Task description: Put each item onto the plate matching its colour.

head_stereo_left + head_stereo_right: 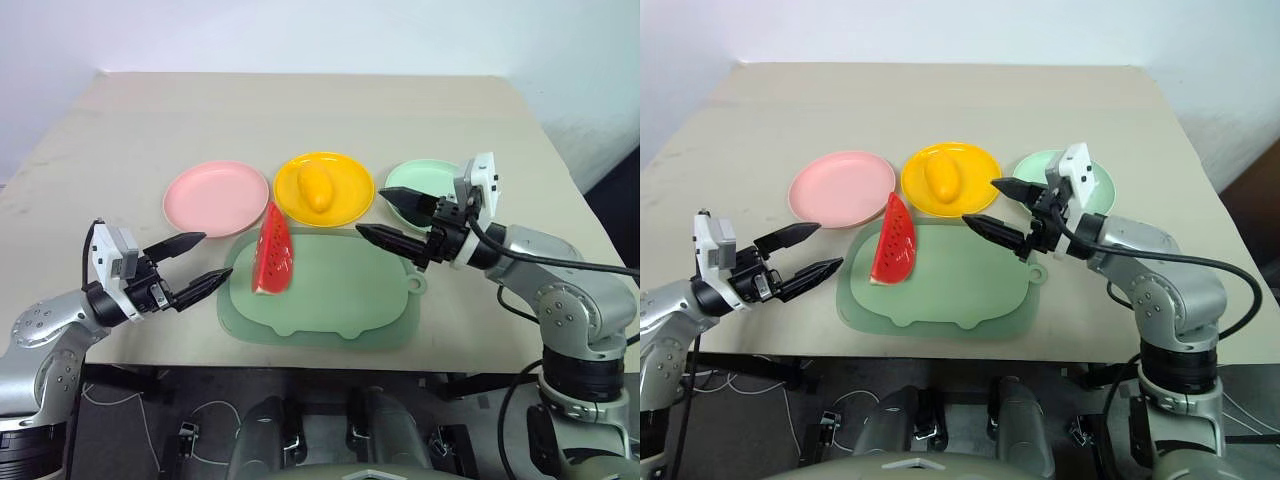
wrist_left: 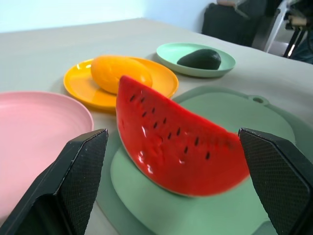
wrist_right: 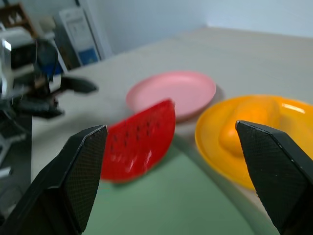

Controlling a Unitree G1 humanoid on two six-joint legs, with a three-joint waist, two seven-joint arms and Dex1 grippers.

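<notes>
The red watermelon wedge stands on its rind at the left end of the pale green mat, just in front of the empty pink plate. The mango lies on the yellow plate. The dark avocado rests on the mint green plate. My left gripper is open, held level to the left of the wedge and pointing at it. My right gripper is open and empty, hovering over the mat's right end in front of the green plate.
The three plates stand in a row behind the large pale green mat, which lies near the front edge of the beige table. Behind the plates the tabletop stretches back to a white wall.
</notes>
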